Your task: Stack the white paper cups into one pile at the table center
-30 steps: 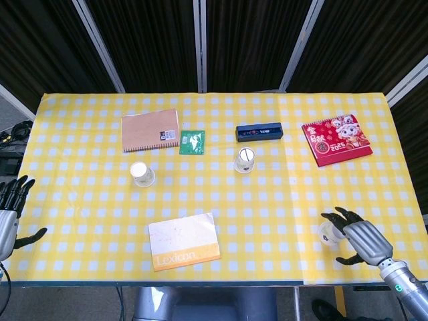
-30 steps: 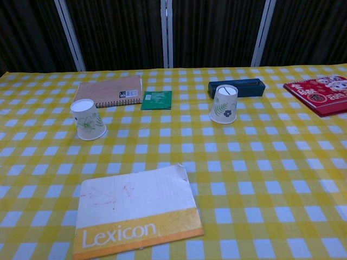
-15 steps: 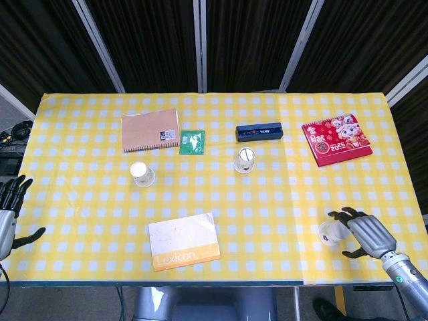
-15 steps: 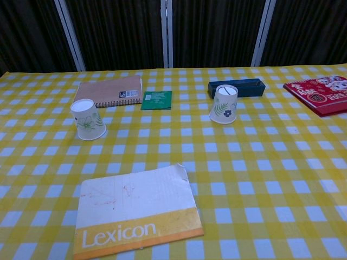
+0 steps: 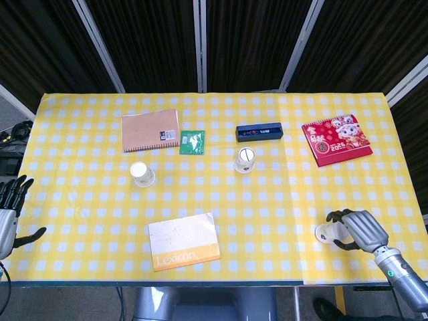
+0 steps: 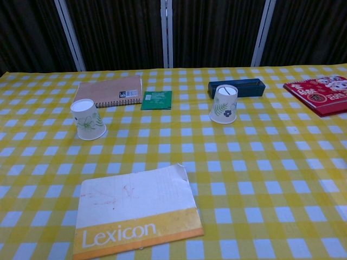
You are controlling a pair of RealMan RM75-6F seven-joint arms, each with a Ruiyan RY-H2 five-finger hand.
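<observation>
Yellow checked table (image 5: 80, 154) held two cups apart; right hand (image 5: 354, 230) grasped a third cup (image 5: 326, 233), left hand (image 5: 8, 210) spread loose

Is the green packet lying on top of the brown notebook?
No. In the head view the green packet lies flat on the tablecloth just right of the brown notebook, beside it rather than on it.
</observation>
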